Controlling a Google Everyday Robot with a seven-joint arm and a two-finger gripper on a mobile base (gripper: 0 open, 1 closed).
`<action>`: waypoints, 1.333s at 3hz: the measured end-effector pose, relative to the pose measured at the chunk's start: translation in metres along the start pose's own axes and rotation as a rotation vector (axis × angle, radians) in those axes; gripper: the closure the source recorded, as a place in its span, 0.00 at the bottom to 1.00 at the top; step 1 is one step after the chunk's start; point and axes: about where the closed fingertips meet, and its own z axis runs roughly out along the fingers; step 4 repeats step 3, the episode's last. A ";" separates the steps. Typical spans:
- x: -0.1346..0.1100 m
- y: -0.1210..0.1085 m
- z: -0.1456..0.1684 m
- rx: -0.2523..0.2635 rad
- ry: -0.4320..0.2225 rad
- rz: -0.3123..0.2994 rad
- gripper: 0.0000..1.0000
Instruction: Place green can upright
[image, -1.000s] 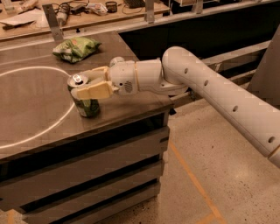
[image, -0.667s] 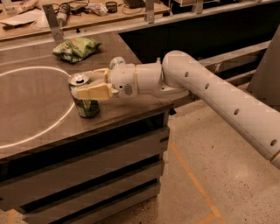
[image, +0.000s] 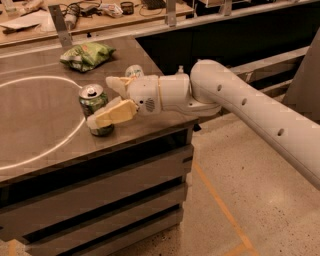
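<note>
Gripper (image: 101, 100) first: it sits low over the near corner of the dark table (image: 40, 115), reaching in sideways at the end of a thick white arm (image: 250, 107) that comes from the right. Its two pale yellow fingers (image: 114, 113) are spread apart. The green can (image: 95, 106) stands between them, upright on its base, silver top and pull tab facing up. The nearer finger lies across the front of the can, low down; from where I stand I cannot tell whether it presses on the metal or only passes before it. The farther finger sits behind and to the right of the can's top, with a visible gap, so the jaws look parted rather than clamped.

Just behind the gripper's wrist, a pale can (image: 134, 71) peeks out, mostly hidden by the white housing. Farther back from the gripper, well apart from it, a green snack bag (image: 86, 54) lies crumpled on the tabletop. A white circle (image: 40, 77) is painted on the table to the left of the gripper, and the green can stands right at its edge. Beyond the table, behind the gripper, a wooden bench (image: 100, 22) carries cables and small clutter. Below and to the right, an orange line (image: 220, 205) runs across the floor.
</note>
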 end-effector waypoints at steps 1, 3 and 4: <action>-0.004 0.005 -0.011 0.020 0.024 0.003 0.00; -0.030 0.010 -0.048 -0.006 0.063 -0.032 0.00; -0.030 0.010 -0.048 -0.006 0.063 -0.032 0.00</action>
